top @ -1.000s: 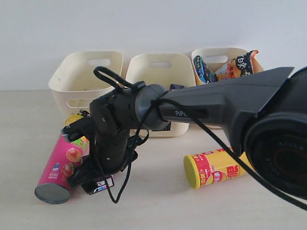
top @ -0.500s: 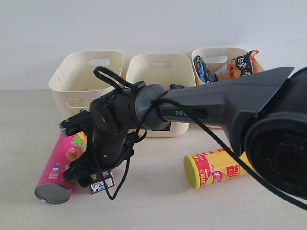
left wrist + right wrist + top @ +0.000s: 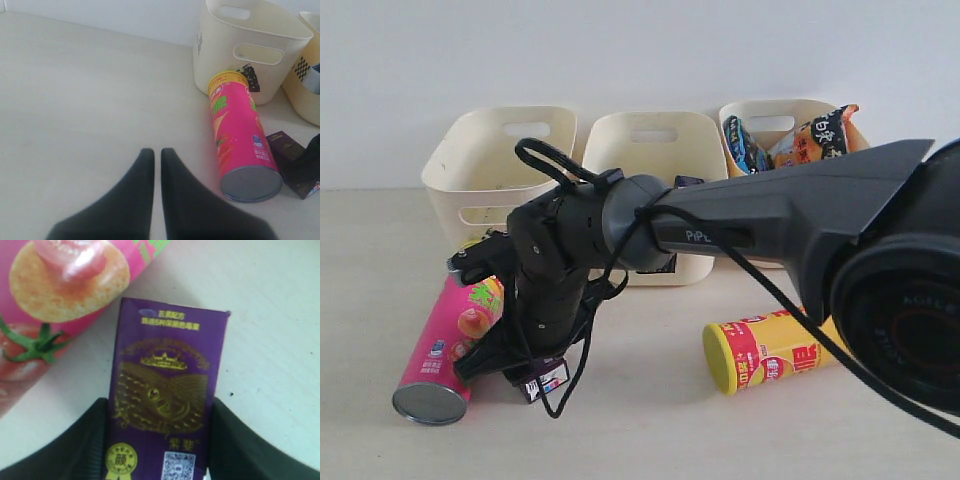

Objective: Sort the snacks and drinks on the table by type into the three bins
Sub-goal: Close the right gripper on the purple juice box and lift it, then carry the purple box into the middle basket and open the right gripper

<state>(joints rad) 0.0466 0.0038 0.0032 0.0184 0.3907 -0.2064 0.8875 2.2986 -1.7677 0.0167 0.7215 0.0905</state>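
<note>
Pink tube [image 3: 239, 127] just beside carton [image 3: 286, 148], possibly flush

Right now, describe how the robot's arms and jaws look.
The right arm is matte black, a thick rounded tube with small white lettering and a black cable looped over its wrist. The left gripper shows two smooth black jaws tapering to points.

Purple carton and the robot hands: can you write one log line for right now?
right hand: closed on purple carton | left hand: shut, empty, over table | pink tube: lying beside carton
</note>
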